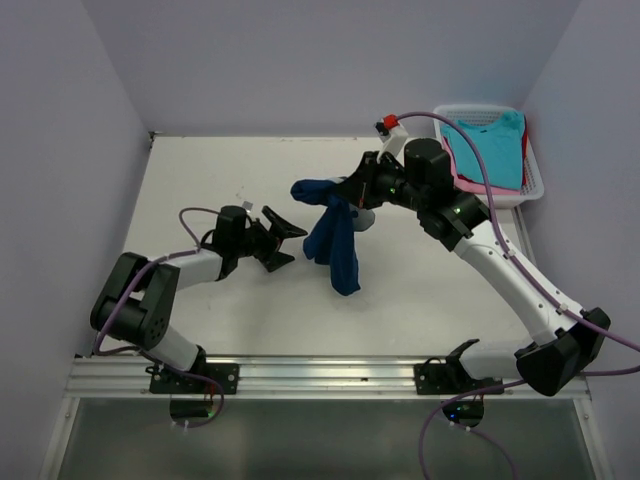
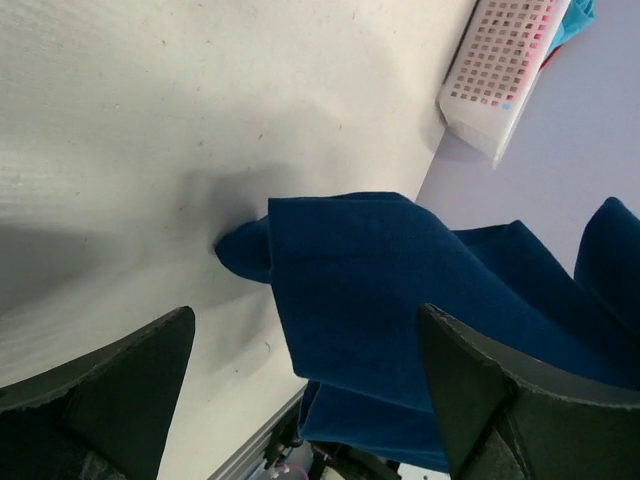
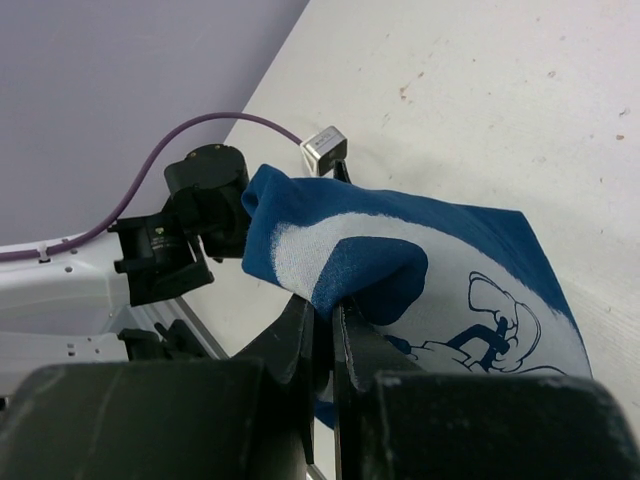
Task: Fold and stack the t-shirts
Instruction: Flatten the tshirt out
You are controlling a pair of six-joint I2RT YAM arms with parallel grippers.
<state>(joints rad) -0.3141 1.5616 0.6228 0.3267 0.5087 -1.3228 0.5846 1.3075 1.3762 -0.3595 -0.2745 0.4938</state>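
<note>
At the near left, the left pincer (image 1: 283, 243) stands with its jaws spread wide and holds nothing; it points at the navy t-shirt (image 1: 335, 240), which hangs just to its right without touching it. The right pincer (image 1: 340, 195) is clamped on a bunched fold of this shirt, and the pale chest print (image 3: 500, 320) shows beside the jaws. The shirt hangs over the middle of the tabletop (image 1: 220, 180). At the far right, the white basket (image 1: 535, 188) contains a turquoise t-shirt (image 1: 490, 150) lying on a pink one (image 1: 462, 178).
</note>
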